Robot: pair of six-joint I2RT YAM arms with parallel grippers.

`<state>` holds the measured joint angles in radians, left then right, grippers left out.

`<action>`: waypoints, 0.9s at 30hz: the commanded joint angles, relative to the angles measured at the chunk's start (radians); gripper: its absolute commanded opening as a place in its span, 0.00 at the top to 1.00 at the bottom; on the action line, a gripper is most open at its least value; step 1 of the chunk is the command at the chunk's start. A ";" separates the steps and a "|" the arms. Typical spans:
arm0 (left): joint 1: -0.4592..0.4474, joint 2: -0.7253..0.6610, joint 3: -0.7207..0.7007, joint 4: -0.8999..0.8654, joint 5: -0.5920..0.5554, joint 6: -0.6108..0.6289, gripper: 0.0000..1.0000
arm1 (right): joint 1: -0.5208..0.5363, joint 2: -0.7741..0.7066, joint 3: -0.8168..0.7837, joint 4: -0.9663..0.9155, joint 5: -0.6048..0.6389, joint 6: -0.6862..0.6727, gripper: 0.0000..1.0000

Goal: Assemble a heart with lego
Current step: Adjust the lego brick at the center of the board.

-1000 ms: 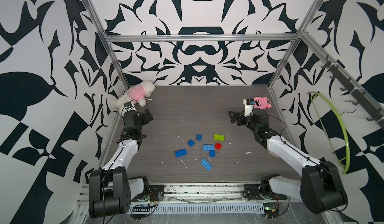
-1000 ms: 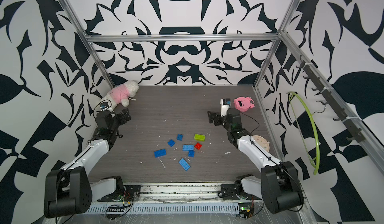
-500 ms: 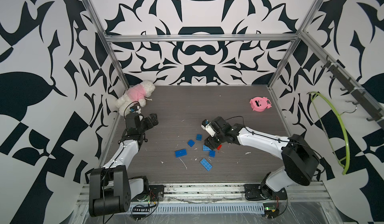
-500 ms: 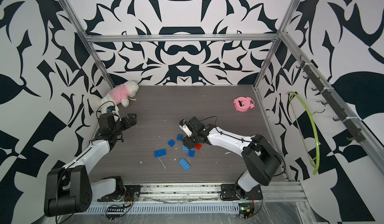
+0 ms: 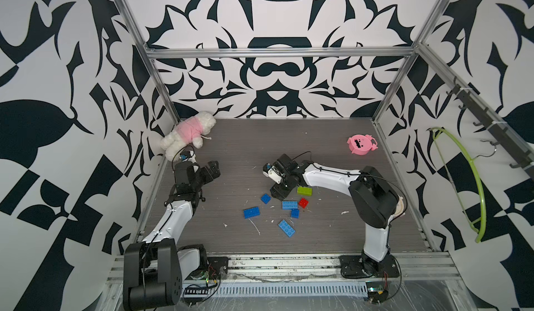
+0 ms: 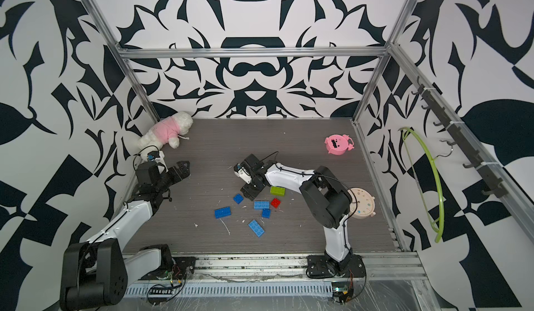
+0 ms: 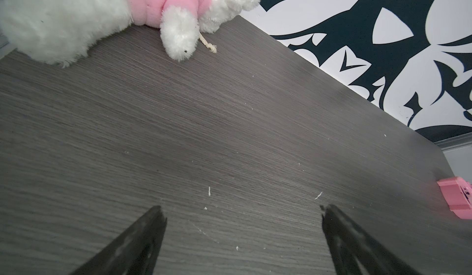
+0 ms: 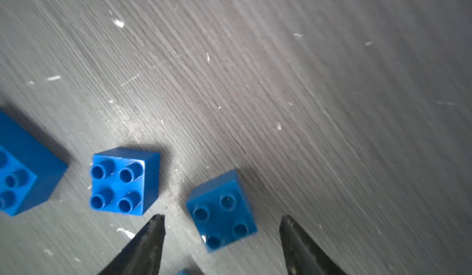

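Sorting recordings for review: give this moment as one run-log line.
left gripper: open, empty | right gripper: open, straddling small blue brick, not touching | heart: unbuilt | lego: loose

In the right wrist view one blue brick (image 8: 23, 169) is cut by the edge, and the tilted small brick (image 8: 222, 210) is slightly blurred. In a top view the right arm (image 6: 289, 176) hides part of the clock (image 6: 362, 205).

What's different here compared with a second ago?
The right arm swung from beside the pink toy in to the middle. Its right tool now straddles a small blue brick, jaws apart, not gripping it. The left tool shifted slightly toward the middle, open and empty. The green brick, the other loose bricks, the plush bear and the pink toy lie where they were.
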<state>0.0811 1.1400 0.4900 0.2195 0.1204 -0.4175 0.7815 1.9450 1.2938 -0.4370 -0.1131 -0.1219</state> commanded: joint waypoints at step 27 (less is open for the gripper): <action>0.002 0.011 0.009 0.006 0.008 -0.001 0.01 | -0.149 0.046 0.094 -0.002 -0.017 0.108 0.65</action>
<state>0.0811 1.1492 0.4900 0.2195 0.1204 -0.4194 0.6140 1.9854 1.3373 -0.4507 -0.1341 -0.0731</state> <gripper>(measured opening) 0.992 0.343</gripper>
